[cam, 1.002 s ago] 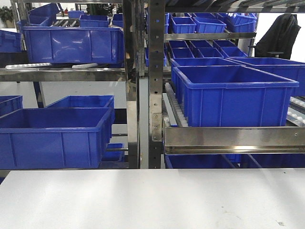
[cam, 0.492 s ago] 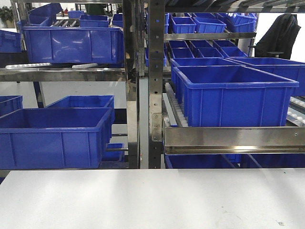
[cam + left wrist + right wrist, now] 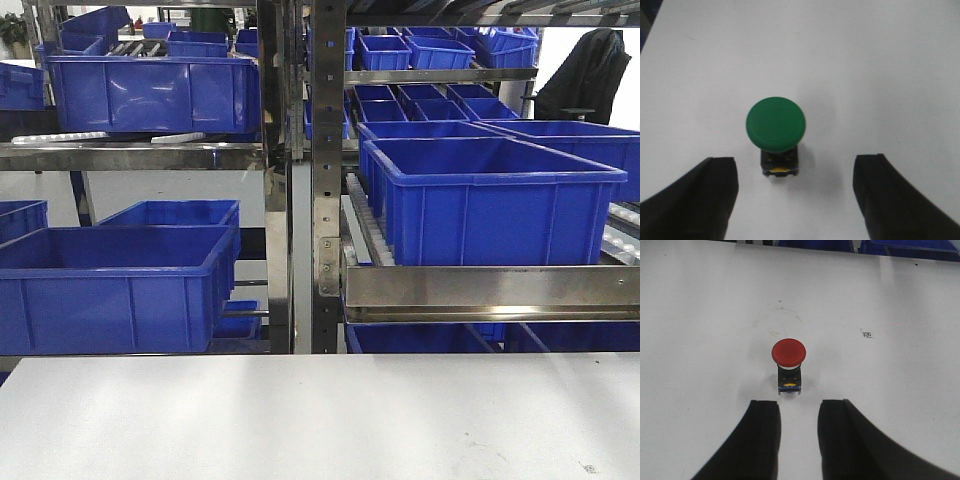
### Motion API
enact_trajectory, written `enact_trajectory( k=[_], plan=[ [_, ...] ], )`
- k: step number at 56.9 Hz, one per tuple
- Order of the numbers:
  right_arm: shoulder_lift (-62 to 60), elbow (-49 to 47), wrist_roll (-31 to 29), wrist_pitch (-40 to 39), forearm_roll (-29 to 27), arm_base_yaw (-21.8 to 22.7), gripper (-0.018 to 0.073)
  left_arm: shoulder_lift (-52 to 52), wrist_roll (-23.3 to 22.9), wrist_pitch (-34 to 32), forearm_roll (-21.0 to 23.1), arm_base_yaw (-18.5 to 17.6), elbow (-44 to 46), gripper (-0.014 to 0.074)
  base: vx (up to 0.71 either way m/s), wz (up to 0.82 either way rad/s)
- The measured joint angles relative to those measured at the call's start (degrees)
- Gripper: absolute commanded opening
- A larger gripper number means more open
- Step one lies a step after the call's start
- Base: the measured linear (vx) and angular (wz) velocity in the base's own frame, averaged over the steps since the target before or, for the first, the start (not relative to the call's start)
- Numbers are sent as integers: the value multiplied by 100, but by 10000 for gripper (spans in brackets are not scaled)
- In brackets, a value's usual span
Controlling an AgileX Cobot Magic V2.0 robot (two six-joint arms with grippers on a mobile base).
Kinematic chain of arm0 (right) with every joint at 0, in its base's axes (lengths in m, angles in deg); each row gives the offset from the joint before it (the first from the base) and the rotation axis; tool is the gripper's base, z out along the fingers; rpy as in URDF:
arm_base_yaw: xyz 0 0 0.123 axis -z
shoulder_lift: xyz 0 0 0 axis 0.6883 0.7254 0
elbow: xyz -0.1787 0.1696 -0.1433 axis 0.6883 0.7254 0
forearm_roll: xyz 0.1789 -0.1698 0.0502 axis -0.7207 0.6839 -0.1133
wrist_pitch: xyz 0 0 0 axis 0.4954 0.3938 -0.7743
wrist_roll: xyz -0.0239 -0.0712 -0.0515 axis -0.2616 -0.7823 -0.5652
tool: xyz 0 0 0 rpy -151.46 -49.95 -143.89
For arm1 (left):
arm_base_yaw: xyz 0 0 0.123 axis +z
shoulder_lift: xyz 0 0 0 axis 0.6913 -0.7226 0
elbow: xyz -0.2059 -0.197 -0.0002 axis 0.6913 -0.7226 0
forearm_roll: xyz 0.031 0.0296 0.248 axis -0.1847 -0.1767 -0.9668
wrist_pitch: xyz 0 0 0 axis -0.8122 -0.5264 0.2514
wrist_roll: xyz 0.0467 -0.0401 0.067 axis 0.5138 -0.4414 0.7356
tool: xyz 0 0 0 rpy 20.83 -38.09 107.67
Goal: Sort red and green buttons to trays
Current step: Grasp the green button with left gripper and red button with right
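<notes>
The green button (image 3: 776,125) stands upright on the white table, on its small black base, in the left wrist view. My left gripper (image 3: 795,172) is open wide, its black fingers (image 3: 715,190) on either side and just short of the button's base. In the right wrist view the red button (image 3: 788,352) stands upright on its black base. My right gripper (image 3: 799,407) is open with a narrower gap, its fingertips just short of the button and touching nothing. The trays are out of view. Neither arm shows in the front view.
The white table (image 3: 320,420) fills the near ground. Behind it stands a metal rack (image 3: 325,180) holding several deep blue crates (image 3: 490,200). A small printed square marker (image 3: 866,333) lies on the table right of the red button. The table's far edge (image 3: 840,251) is beyond it.
</notes>
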Motion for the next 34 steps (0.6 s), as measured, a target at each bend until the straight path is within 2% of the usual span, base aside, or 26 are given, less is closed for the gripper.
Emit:
enact_trajectory(
  k=[8, 16, 22, 29, 34],
  plan=[
    [0, 0, 0, -7, 0, 0, 299, -299, 755, -585, 973, 0, 0, 590, 0, 0],
    [0, 0, 0, -7, 0, 0, 299, -656, 946, -982, 1208, 0, 46, 589, 0, 0],
    [0, 0, 0, -7, 0, 0, 299, -942, 751, -1026, 852, 0, 62, 580, 0, 0],
    [0, 0, 0, -7, 0, 0, 299, -1223, 238, -1291, -51, 0, 62, 561, 0, 0],
    [0, 0, 0, -7, 0, 0, 299, -1414, 56, -1642, -252, 0, 62, 549, 0, 0]
  ],
)
